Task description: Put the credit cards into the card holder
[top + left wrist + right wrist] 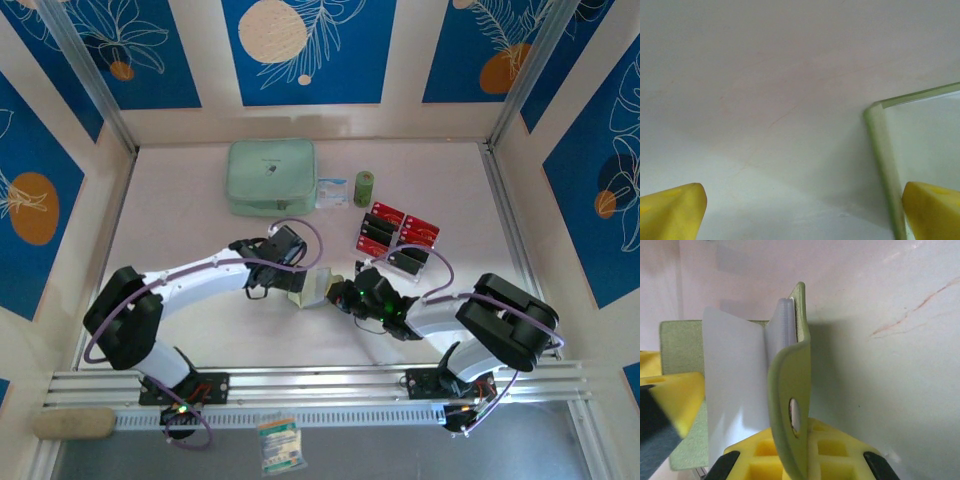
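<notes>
The olive-green card holder (pixel 318 291) stands open on the table between the two arms. My right gripper (pixel 800 442) is shut on its snap-button tab (pixel 790 390), which stands upright with the greyish sleeves (pixel 732 385) fanned out to the left. My left gripper (pixel 802 212) is open and low over the table, one yellow fingertip (pixel 932 210) against the holder's green edge (pixel 882 150). The credit cards (pixel 398 232), red and black, sit in a clear tiered rack behind the right gripper (pixel 340 296).
A pale mint zip pouch (pixel 270 177) lies at the back with a small packet (pixel 332 192) and a green roll (pixel 364 188) beside it. Aluminium rails (pixel 320 385) run along the near edge. A beige pad (pixel 72 423) and a packet (pixel 280 445) lie in front of them.
</notes>
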You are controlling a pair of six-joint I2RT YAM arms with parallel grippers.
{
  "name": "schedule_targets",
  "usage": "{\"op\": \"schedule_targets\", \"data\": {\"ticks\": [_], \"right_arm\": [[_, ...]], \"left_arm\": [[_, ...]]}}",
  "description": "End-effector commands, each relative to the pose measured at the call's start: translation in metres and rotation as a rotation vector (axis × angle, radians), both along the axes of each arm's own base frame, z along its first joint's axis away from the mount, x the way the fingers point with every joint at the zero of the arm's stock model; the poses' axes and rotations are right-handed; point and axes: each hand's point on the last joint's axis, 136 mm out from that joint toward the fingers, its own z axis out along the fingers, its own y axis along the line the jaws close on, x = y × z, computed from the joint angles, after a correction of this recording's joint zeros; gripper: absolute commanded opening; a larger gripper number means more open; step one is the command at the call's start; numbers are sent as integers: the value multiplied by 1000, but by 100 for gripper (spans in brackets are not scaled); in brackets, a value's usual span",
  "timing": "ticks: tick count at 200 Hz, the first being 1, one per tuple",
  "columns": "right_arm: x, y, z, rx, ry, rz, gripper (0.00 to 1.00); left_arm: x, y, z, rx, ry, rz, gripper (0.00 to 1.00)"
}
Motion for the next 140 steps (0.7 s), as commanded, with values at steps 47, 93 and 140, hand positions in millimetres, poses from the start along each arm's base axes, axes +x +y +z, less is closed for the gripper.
{"op": "schedule_targets", "data": {"ticks": [47,93,140], "right_arm": [[0,-9,-8,-31,6,-38,0],[-1,-8,-10,-35,13,-29,0],[-1,-7,-9,-38,12,-26,0]], "left_arm": [[-5,21,-33,84,66,39,100],[-7,22,-46,109,101,40,100],[4,5,2,-16,18,35,100]]}}
